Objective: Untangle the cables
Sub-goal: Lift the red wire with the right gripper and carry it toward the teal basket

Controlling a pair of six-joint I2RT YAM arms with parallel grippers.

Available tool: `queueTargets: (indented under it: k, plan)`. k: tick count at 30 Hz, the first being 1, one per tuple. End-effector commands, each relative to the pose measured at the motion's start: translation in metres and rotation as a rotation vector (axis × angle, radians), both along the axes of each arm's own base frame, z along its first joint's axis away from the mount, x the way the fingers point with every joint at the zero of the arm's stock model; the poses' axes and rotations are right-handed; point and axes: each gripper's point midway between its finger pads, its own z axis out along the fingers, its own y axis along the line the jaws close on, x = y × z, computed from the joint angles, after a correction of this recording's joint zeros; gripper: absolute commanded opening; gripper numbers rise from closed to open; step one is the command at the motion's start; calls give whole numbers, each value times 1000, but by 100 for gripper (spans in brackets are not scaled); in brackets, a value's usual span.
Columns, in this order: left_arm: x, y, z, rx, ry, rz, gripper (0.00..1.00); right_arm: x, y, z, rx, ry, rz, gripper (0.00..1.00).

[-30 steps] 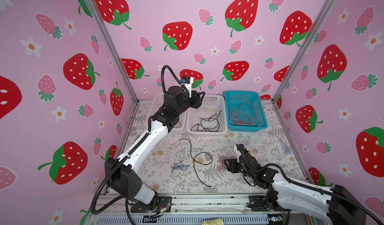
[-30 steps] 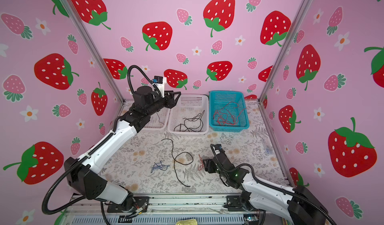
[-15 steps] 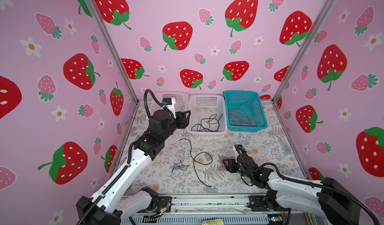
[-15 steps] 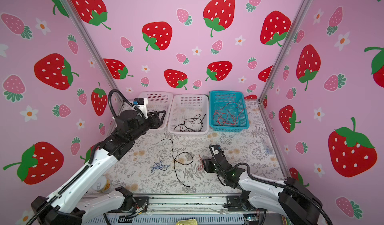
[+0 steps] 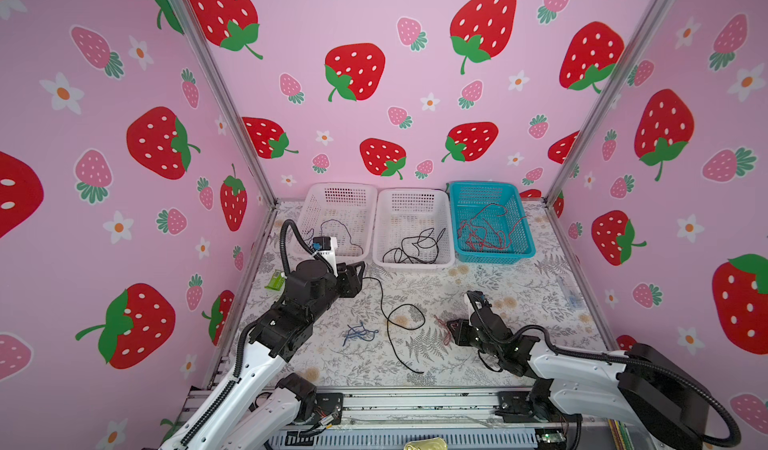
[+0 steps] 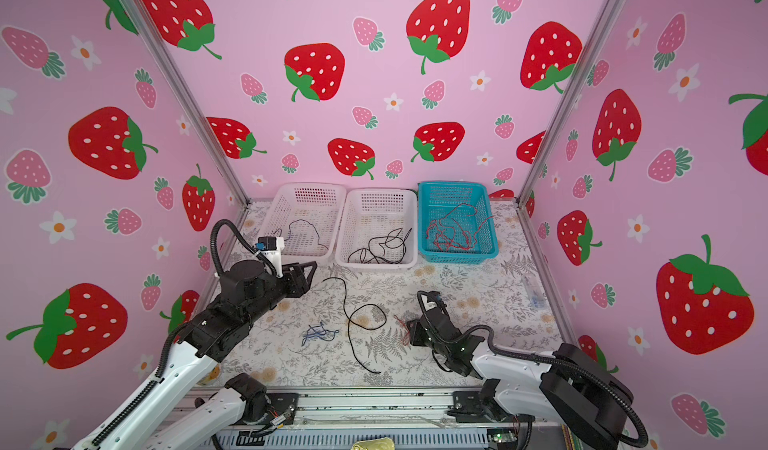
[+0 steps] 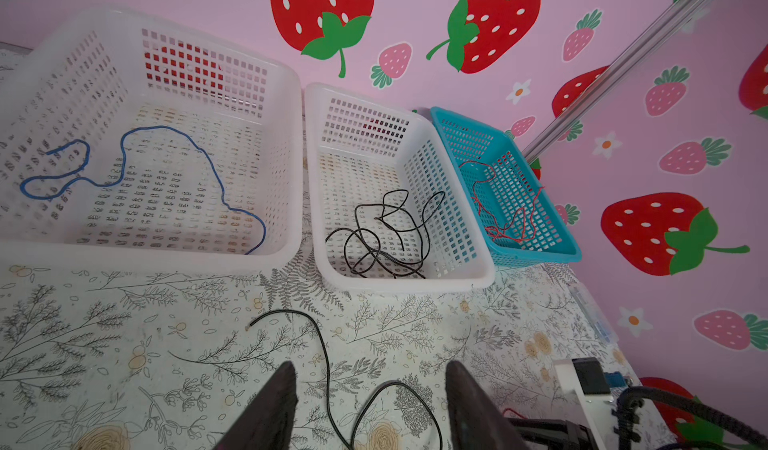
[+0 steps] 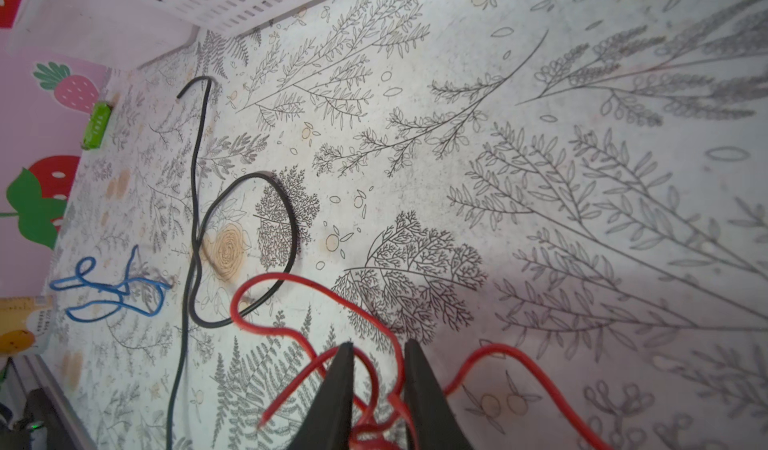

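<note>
- The right gripper (image 8: 378,350) is sitting low on the table (image 5: 519,294), its jaws drawn narrow and pinching bunched loops of the red cable (image 8: 316,298).
- The left gripper (image 7: 372,369) is hanging part open and empty over the black cable (image 7: 324,360).
- The blue cable (image 5: 359,335) is lying apart, beside the black one.
- Judged step: the pick-up of the red cable is under way.
- The next move is calling for a lift that keeps the red loop clear of the black cable, then a carry to the teal basket (image 5: 494,256).
</note>
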Motion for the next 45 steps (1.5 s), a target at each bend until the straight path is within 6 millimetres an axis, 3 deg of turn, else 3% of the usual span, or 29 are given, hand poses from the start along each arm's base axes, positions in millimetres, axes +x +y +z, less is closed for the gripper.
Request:
queueTargets:
  k: [1, 9, 33, 42, 45]
  plan:
    - [0, 5, 1, 24, -16, 16, 59, 0, -2, 1, 15, 3, -27, 16]
    - [-3, 4, 1, 17, -28, 3, 59, 9, -5, 27, -10, -72, -34, 0]
    - [-5, -2, -3, 0, -15, -27, 59, 34, -14, 148, -55, -353, -55, 0]
    - [-5, -3, -4, 4, -13, -35, 59, 65, -26, 207, -166, -474, -114, 0]
    - [-5, -4, -4, 1, -16, -44, 59, 89, -35, 211, -217, -444, -154, 0]
